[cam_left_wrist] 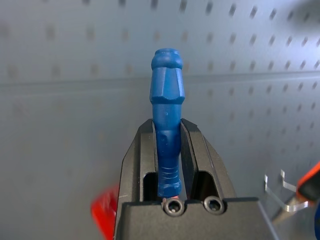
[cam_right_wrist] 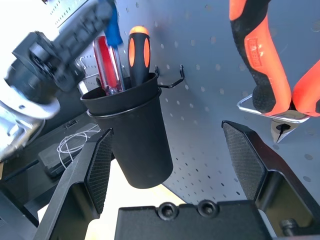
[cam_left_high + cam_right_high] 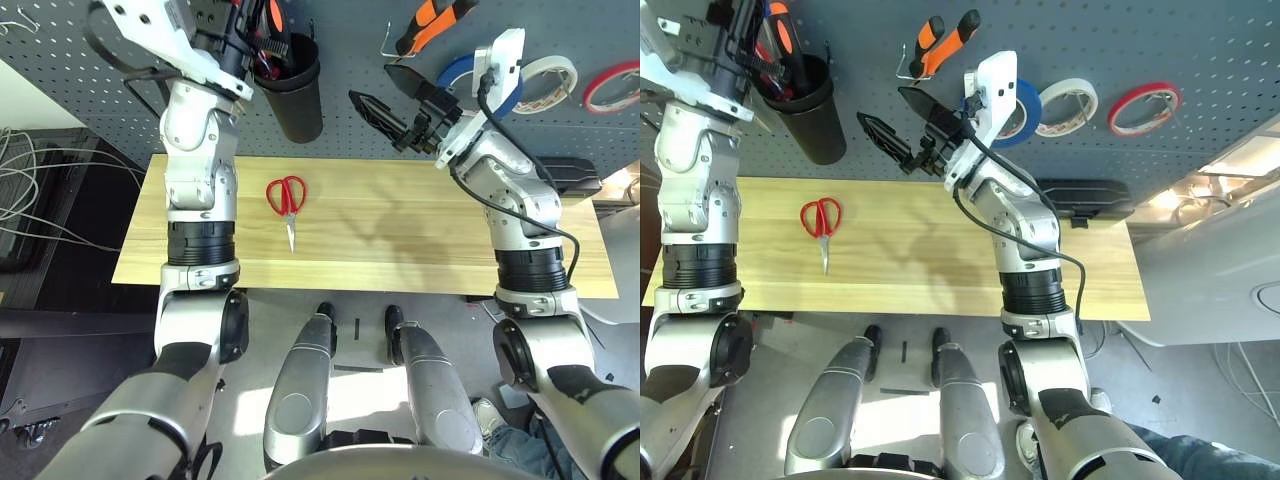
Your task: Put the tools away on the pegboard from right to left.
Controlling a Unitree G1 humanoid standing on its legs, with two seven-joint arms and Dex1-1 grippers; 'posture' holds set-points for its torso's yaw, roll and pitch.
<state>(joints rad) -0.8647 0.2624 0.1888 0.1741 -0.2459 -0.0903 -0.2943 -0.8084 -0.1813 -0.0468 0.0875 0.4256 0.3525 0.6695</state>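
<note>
My left gripper (image 1: 167,131) is shut on the small blue-handled screwdriver (image 1: 167,80), held high in front of the pegboard (image 3: 350,50) just above the black cup (image 3: 295,90). The cup holds red-handled and orange-and-black-handled screwdrivers. My right gripper (image 3: 392,100) hangs open and holds nothing, right of the cup and below the orange-and-black pliers (image 3: 430,25), which hang on a hook. The blue tape roll (image 3: 462,70) hangs on the board behind my right wrist. The red-handled scissors (image 3: 287,200) lie on the wooden table (image 3: 400,240), tips toward me.
A white tape roll (image 3: 548,80) and a red tape roll (image 3: 612,85) hang at the board's right. A black box (image 3: 572,175) lies at the table's back right. Loose cables (image 3: 35,180) lie beyond the table's left end.
</note>
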